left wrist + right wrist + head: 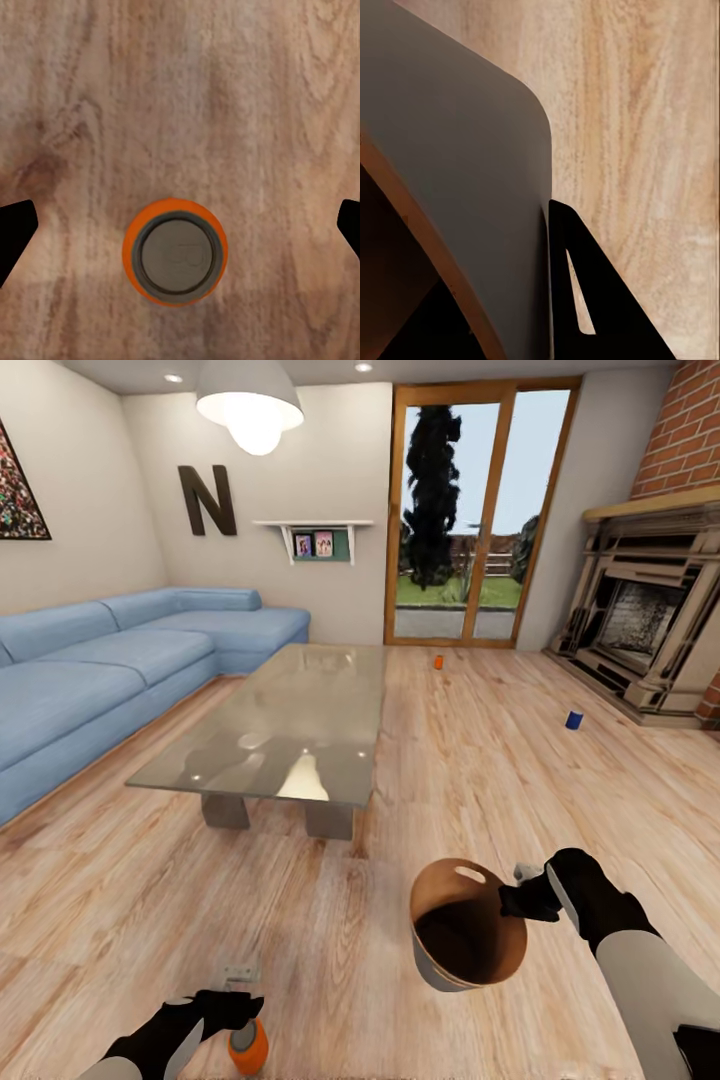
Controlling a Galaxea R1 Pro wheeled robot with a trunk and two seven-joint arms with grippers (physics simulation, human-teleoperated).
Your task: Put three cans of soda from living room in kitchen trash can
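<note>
My open left claw [180, 225] straddles an upright orange soda can [174, 250]; my right claw [522, 901] grips a grey bin with a brown inside.

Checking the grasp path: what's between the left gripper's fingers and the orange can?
Only bare wood floor. In the left wrist view the orange can stands between the open fingertips, touching neither.

The room is evenly and brightly lit by a glowing pendant lamp [250, 405], ceiling spots and daylight through the glass doors [478, 510]. Reflections are seen on the glass coffee table [290, 725]. Wrist views are rendered slightly soft.
</note>
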